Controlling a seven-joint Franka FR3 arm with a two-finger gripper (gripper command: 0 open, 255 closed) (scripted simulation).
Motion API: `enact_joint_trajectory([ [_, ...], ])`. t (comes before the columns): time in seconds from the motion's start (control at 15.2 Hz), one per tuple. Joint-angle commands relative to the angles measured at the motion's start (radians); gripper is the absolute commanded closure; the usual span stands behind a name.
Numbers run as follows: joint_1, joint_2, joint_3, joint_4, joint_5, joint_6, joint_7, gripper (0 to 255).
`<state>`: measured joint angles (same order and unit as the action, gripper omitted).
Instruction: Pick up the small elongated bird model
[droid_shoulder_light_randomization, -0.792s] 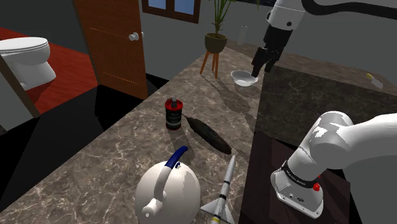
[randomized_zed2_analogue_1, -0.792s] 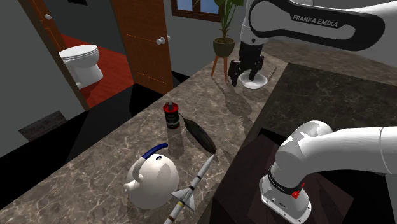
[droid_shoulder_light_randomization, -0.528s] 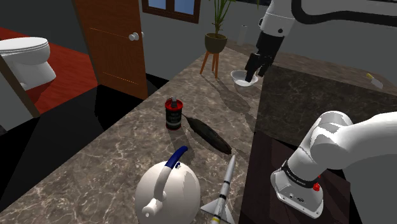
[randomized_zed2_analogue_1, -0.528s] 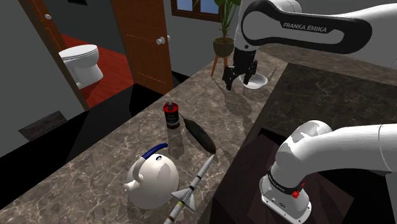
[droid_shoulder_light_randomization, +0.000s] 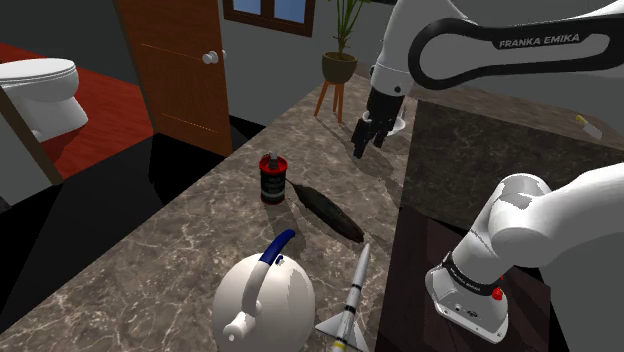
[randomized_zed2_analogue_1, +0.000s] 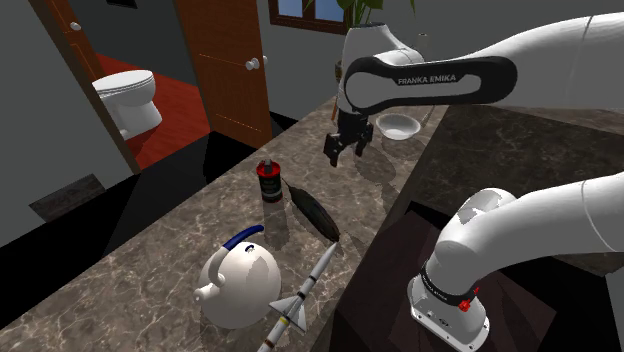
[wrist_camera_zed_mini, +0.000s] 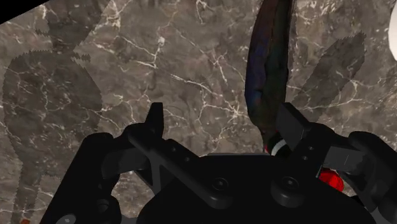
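Note:
The bird model (droid_shoulder_light_randomization: 330, 212) is a dark, slim, elongated shape lying flat on the marbled counter (droid_shoulder_light_randomization: 200, 250), between a canister and a rocket model. It appears again in the second exterior view (randomized_zed2_analogue_1: 312, 212). My gripper (droid_shoulder_light_randomization: 366, 140) hangs open above the counter, farther back than the bird and well apart from it, with nothing between its fingers (randomized_zed2_analogue_1: 340, 150). In the wrist view the bird (wrist_camera_zed_mini: 267, 63) stretches away just past the one finger of the open gripper (wrist_camera_zed_mini: 222, 121).
A dark canister with a red top (droid_shoulder_light_randomization: 272, 178) stands close to the bird. A white teapot with a blue handle (droid_shoulder_light_randomization: 265, 298) and a rocket model (droid_shoulder_light_randomization: 350, 300) lie nearer the front. A white bowl (randomized_zed2_analogue_1: 398, 125) sits at the back. The dark stand (droid_shoulder_light_randomization: 480, 170) rises at the right.
The gripper has left the spot over the white bowl, moving down and toward the shoulder view's left, closer to the canister and bird. It stays open. Objects have not moved.

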<state>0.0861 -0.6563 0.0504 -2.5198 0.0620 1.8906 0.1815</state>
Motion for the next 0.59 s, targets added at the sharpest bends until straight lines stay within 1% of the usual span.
enact_joint_trajectory([
  [0.0, 0.014, 0.054, 0.017, -0.014, 0.014, 0.07, 0.006, 0],
  [0.53, 0.066, 0.301, 0.086, -0.026, 0.054, 0.332, 0.029, 0],
])
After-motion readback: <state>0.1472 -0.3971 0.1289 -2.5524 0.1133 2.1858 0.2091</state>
